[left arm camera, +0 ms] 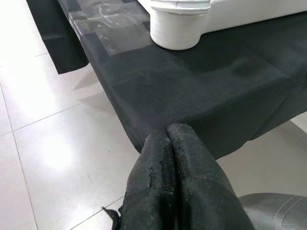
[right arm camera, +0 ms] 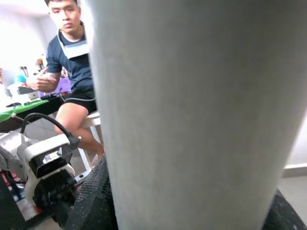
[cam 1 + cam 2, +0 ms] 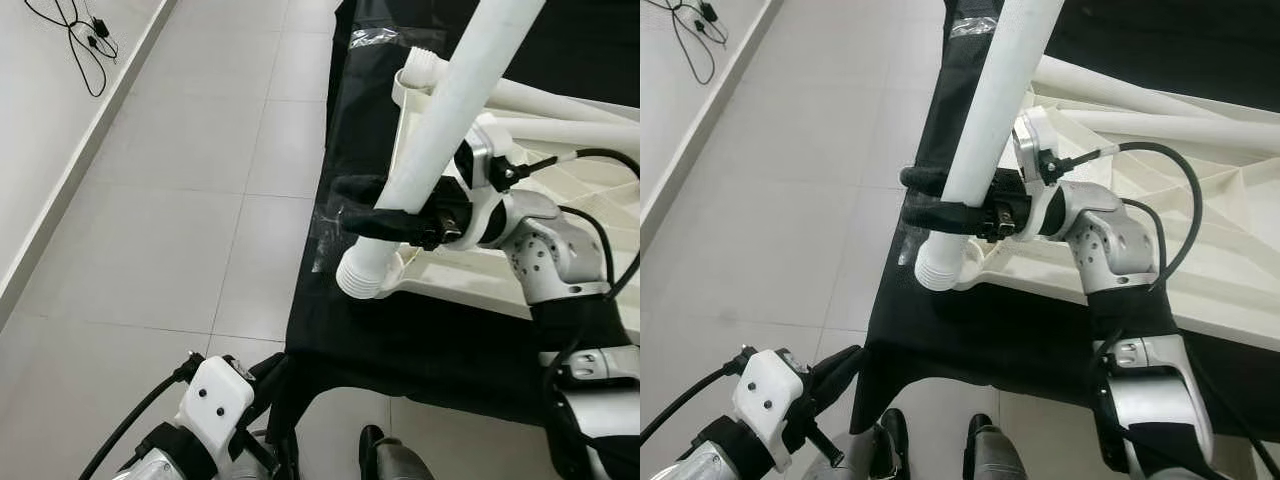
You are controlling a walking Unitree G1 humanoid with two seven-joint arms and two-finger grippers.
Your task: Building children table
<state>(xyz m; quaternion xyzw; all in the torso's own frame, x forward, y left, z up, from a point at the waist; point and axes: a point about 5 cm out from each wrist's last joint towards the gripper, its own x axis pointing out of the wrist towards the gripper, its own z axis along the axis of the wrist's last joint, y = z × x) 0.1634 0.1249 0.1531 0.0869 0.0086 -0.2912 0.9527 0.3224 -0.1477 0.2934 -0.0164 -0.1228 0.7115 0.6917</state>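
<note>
The right gripper [image 3: 372, 208] has its two black fingers [image 3: 932, 215] clamped around a white table leg [image 3: 440, 130], one finger on each side of the tube, gripping it a little above its ribbed, threaded end [image 3: 362, 272]. The leg leans steeply, its upper part running up beyond the fingers and its threaded end hanging just below them, right at the corner socket [image 1: 180, 29] of the white tabletop [image 3: 560, 255]; whether the thread is touching the socket I cannot tell. The tabletop lies upside down on a black cloth [image 3: 400, 340], and two more white legs [image 3: 1140, 105] lie across it behind the gripper's wrist. From the right wrist, the held leg [image 2: 192, 115] stands right in front of the lens, with a person [image 2: 72, 72] seated in the room behind it.

The left gripper [image 1: 173, 191] hangs low beside the cloth's edge, well apart from the leg, its fingers [image 1: 153, 182] pressed flat together with nothing between them. Ahead of those fingertips is the black cloth, and further on the socket at the tabletop's corner. Pale floor tiles [image 3: 200, 200] stretch away beside it, with a black cable [image 3: 75, 35] hanging against the wall.
</note>
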